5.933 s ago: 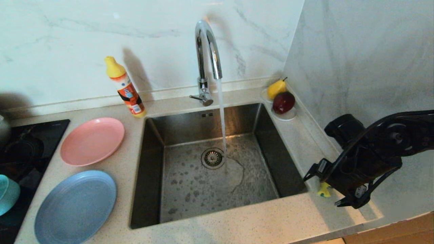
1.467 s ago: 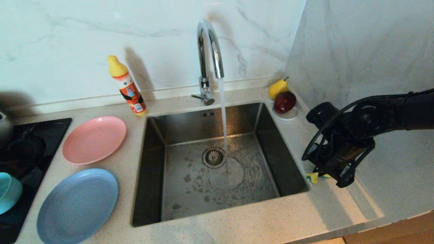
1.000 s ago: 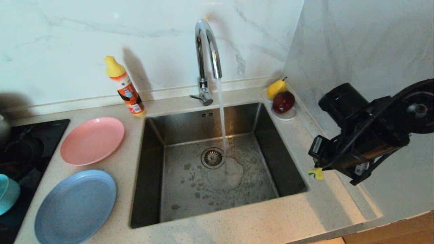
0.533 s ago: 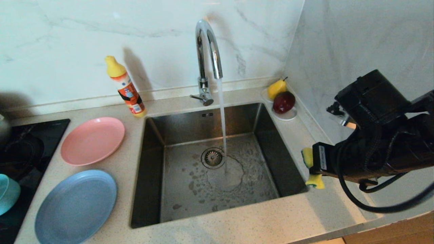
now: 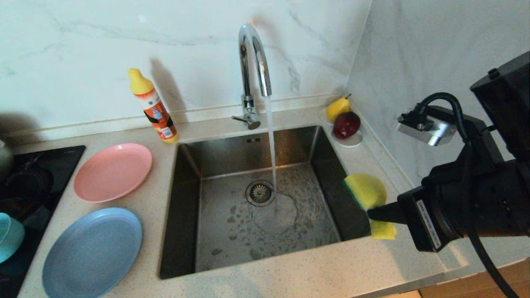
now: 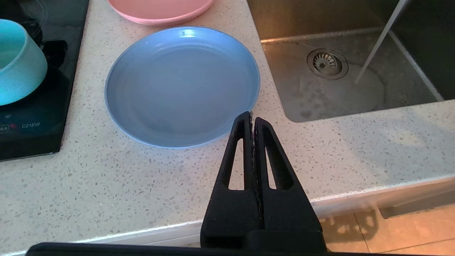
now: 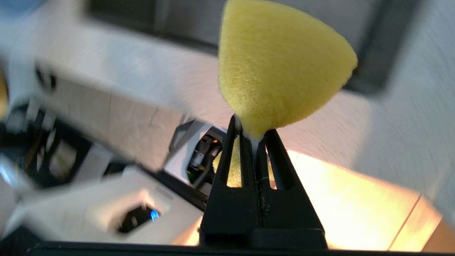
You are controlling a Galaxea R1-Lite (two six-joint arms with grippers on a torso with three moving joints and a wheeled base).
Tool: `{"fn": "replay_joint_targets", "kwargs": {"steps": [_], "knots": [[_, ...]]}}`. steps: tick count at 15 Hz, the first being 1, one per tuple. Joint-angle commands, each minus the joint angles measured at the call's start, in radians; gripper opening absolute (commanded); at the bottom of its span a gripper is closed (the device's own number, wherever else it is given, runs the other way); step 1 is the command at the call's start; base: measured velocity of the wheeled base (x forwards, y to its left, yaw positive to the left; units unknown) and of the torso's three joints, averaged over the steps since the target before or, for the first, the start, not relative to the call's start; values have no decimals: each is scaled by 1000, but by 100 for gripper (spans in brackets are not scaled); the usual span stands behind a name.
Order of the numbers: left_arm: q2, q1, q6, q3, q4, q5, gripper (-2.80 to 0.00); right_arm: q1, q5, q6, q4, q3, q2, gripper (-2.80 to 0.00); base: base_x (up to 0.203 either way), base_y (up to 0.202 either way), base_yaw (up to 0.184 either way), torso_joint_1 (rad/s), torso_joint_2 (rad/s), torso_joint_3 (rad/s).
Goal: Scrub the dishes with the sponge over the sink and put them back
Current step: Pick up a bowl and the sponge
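My right gripper (image 5: pixel 372 213) is shut on the yellow sponge (image 5: pixel 366 191), pinching it in the middle so it bulges past the tips (image 7: pixel 280 67). It hangs in the air over the right rim of the sink (image 5: pixel 182 215). Water runs from the chrome tap (image 5: pixel 252 54) beside the drain (image 5: pixel 259 193). The pink plate (image 5: pixel 112 171) and the light-blue plate (image 5: pixel 93 252) lie on the counter left of the sink; the teal bowl (image 5: pixel 8 236) sits at the far left edge. My left gripper (image 6: pixel 251 117) is shut and empty, hovering near the blue plate (image 6: pixel 181 85).
An orange bottle with a yellow cap (image 5: pixel 154 108) stands behind the pink plate. A white saucer (image 5: pixel 350 142) with a pear and a dark red fruit sits in the back right corner. A black hob (image 5: pixel 29 178) is at the left. Marble walls close the back and right.
My right arm has lifted the sponge off the counter at the sink's right, swung toward the camera and turned, so the sponge now shows fully at the sink's right rim. The left arm kept still.
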Motion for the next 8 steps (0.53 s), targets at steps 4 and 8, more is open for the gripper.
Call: {"fn": "replay_joint_targets", "kwargs": {"steps": [4, 8], "knots": [[1, 0, 0, 0, 0, 0, -280, 128, 7, -225, -1, -24, -3, -280, 0, 0, 0, 0, 0, 0], [1, 0, 0, 0, 0, 0, -280, 152, 13, -300, -20, -35, 51, -280, 0, 0, 0, 0, 0, 0]]}}
